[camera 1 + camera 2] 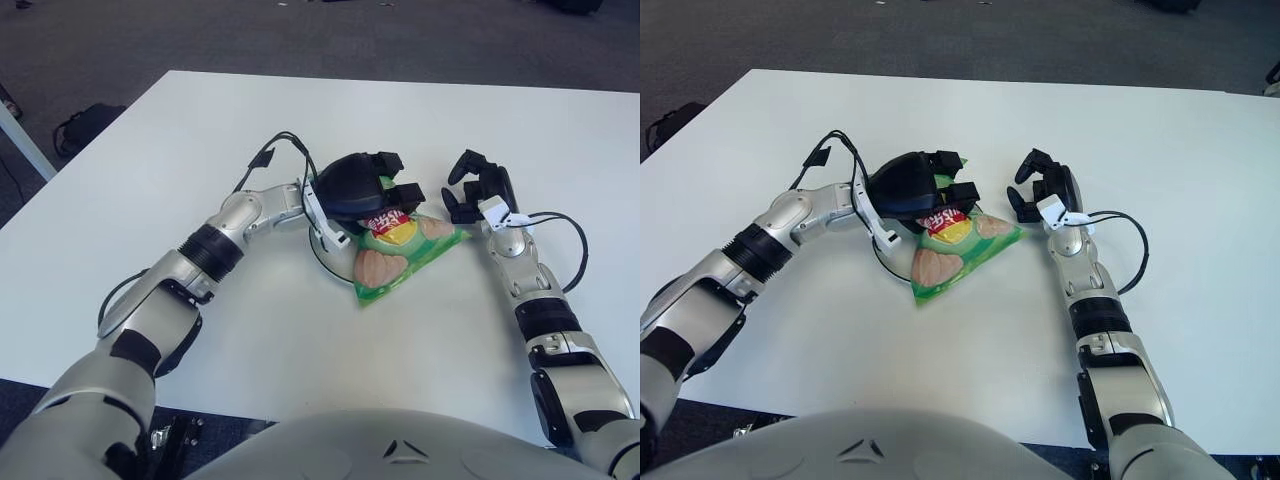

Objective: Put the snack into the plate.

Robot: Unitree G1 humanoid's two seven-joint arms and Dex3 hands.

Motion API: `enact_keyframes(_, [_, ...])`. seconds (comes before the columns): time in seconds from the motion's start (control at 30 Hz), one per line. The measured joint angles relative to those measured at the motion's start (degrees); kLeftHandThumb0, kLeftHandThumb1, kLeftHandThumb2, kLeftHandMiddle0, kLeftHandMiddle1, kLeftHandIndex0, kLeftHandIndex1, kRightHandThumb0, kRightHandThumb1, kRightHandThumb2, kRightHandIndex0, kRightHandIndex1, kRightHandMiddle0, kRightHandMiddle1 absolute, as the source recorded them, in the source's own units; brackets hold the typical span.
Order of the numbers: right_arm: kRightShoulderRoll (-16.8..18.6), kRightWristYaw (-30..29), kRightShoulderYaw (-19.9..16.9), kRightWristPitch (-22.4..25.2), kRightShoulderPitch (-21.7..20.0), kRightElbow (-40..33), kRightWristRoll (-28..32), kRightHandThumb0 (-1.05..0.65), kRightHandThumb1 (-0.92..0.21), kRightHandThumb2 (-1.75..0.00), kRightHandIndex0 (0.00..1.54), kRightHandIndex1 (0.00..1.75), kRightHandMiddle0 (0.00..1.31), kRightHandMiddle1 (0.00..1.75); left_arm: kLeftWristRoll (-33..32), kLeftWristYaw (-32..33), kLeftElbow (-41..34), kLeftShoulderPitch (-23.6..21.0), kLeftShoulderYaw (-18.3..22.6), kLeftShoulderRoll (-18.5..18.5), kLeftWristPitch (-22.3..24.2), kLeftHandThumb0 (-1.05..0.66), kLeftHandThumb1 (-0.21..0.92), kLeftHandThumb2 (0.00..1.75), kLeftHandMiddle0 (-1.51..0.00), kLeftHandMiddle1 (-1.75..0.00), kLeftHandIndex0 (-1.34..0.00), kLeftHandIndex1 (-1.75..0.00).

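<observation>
Snack bag (392, 258): a green crisp packet with a red label, lying over the white plate (325, 253) and covering most of it. Only the plate's left rim shows. The bag's near corner and its right corner extend past the plate onto the white table (200, 130).

Left hand (372, 190): positioned over the far end of the bag, fingers curled down onto the packet's top edge and pinching it. The hand hides the plate's far side.

Right hand (478, 187): just right of the bag's right corner, fingers loosely curled and holding nothing. Whether it touches the table cannot be determined.

Risks, as a judgement:
- On release, the bag may tip or slide toward its overhanging near corner and end up partly off the plate, because its weight is not centred.
- Lifting the left hand without fully opening the fingers could drag the packet back off.
- The plate is light and could shift if pushed sideways.

Surroundings: a black bag (85, 125) sits on the floor far left. Cables (275, 150) loop from each wrist; neither blocks the plate.
</observation>
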Motion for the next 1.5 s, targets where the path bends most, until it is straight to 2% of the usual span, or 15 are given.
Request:
enact_keyframes(0.07, [0.02, -0.17, 0.08, 0.00, 0.00, -0.04, -0.25, -0.52, -0.24, -1.41, 1.27, 1.75, 0.68, 1.75, -1.87, -1.86, 1.12, -0.56, -0.02, 0.56, -1.32, 0.32, 0.43, 1.11, -0.53, -1.68, -0.12, -1.42])
enact_keyframes(0.1, [0.03, -0.25, 0.11, -0.04, -0.07, -0.15, -0.49, -0.52, -0.24, -1.41, 1.27, 1.75, 0.68, 1.75, -3.19, -3.14, 1.38, -0.75, 0.12, 1.03, -1.89, -0.02, 0.40, 1.06, -0.41, -1.66, -0.07, -1.29])
enact_keyframes(0.13, [0.03, -0.28, 0.12, -0.08, -0.09, -0.21, -0.63, -0.52, -0.24, -1.41, 1.27, 1.75, 0.68, 1.75, -4.80, -4.80, 1.24, -0.80, 0.16, 1.49, -2.17, -0.14, 0.39, 1.04, -0.36, -1.66, -0.06, -1.25])
enact_keyframes(0.17, [0.03, -0.32, 0.09, -0.17, -0.31, -0.37, -0.71, -0.52, -0.24, -1.42, 1.27, 1.75, 0.68, 1.75, -6.99, -6.72, 0.86, -0.85, 0.36, 2.05, -2.49, -0.33, 0.38, 1.00, -0.25, -1.55, -0.04, -1.15])
enact_keyframes(0.2, [0.02, -0.37, 0.04, -0.27, -0.49, -0.56, -0.75, -0.52, -0.24, -1.42, 1.28, 1.75, 0.68, 1.75, -8.84, -8.86, 0.43, -0.88, 0.43, 2.56, -2.62, -0.40, 0.38, 0.99, -0.21, -1.51, -0.03, -1.12])
enact_keyframes(0.27, [0.02, -0.51, -0.03, -0.52, -0.49, -0.85, -0.80, -0.52, -0.23, -1.42, 1.28, 1.75, 0.68, 1.75, -12.60, -13.43, -0.48, -0.88, 0.46, 3.79, -2.81, -0.60, 0.42, 0.90, -0.10, -1.13, -0.01, -0.94])
enact_keyframes(0.37, [0.02, -0.69, -0.07, -0.61, -0.48, -1.13, -0.87, -0.52, -0.23, -1.42, 1.28, 1.75, 0.68, 1.75, -18.18, -20.31, -1.68, -0.90, 0.43, 5.29, -2.84, -0.73, 0.48, 0.80, -0.04, -0.85, 0.00, -0.78])
enact_keyframes(0.5, [0.01, -0.68, -0.01, -0.53, -0.26, -0.87, -0.96, -0.52, -0.23, -1.42, 1.29, 1.75, 0.68, 1.75, -25.50, -29.24, -2.23, -1.00, 0.43, 6.64, -2.83, -0.83, 0.56, 0.71, -0.01, -0.61, 0.00, -0.60])
enact_keyframes(0.57, [0.01, -0.68, -0.01, -0.55, -0.34, -0.67, -0.97, -0.51, -0.24, -1.41, 1.31, 1.75, 0.68, 1.75, -30.07, -34.12, -2.49, -1.16, 0.45, 7.21, -2.60, -0.89, 0.64, 0.62, 0.00, -0.42, 0.00, -0.45])
enact_keyframes(0.73, [0.01, -0.69, -0.07, -0.91, -1.17, 0.86, -0.94, -0.51, -0.25, -1.40, 1.32, 1.75, 0.67, 1.75, -42.42, -45.02, -4.12, -1.44, 0.95, 7.93, -0.44, -0.96, 0.70, 0.55, 0.00, -0.12, 0.00, -0.17])
enact_keyframes(0.87, [0.02, -0.78, -0.16, -1.92, -2.86, 4.73, -0.90, -0.51, -0.25, -1.40, 1.32, 1.75, 0.67, 1.75, -51.73, -53.74, -6.13, -1.54, 1.64, 8.06, 3.31, -0.99, 0.71, 0.52, 0.00, -0.02, 0.00, -0.04])
enact_keyframes(1.1, [-0.06, -2.27, -0.17, -5.57, -4.28, 8.98, -0.96, -0.51, -0.25, -1.40, 1.33, 1.75, 0.67, 1.75, -63.50, -67.01, -9.60, -1.60, 4.95, 7.84, 11.72, -0.98, 0.67, 0.49, 0.00, 0.00, 0.00, 0.00])
enact_keyframes(1.23, [-0.28, -3.13, 0.06, -7.41, -4.38, 10.15, -1.22, -0.50, -0.27, -1.38, 1.32, 1.75, 0.65, 1.75, -66.88, -71.22, -10.62, -1.58, 6.91, 6.90, 15.39, -0.96, 0.66, 0.48, 0.00, 0.00, 0.00, 0.00])
enact_keyframes(1.33, [-0.53, -3.22, 0.39, -7.79, -4.31, 10.11, -1.27, -0.50, -0.27, -1.38, 1.31, 1.75, 0.65, 1.75, -69.16, -73.09, -10.98, -1.35, 8.62, 5.59, 17.38, -0.96, 0.70, 0.43, 0.00, 0.00, 0.00, 0.00])
enact_keyframes(1.5, [-0.90, -2.71, 0.91, -7.55, -3.17, 8.26, -1.38, -0.50, -0.26, -1.38, 1.29, 1.75, 0.66, 1.75, -75.67, -76.39, -10.50, 0.52, 13.10, 3.10, 18.41, -0.90, 0.72, 0.39, 0.00, 0.00, 0.00, 0.00])
